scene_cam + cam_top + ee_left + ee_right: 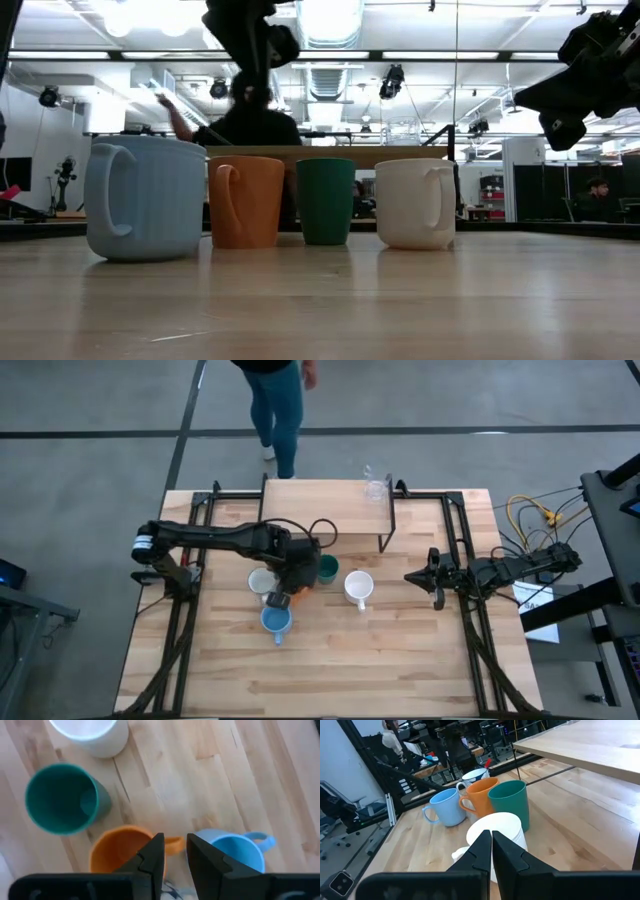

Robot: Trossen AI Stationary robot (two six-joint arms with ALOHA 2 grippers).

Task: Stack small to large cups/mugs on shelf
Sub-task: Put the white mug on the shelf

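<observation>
Hovering left gripper (175,852), slightly parted and empty, sits over the orange mug (120,850) handle. Light blue mug (235,852) is just beside it; contact probably none.

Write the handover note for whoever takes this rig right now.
Left gripper: above the orange mug and light blue mug, jaws slightly apart, holding nothing.
Right gripper: shut, empty, waiting at the table's right side.
On the table: also the green cup and two white mugs.
Done: only the clear glass is on the shelf.
Left: all five.
</observation>
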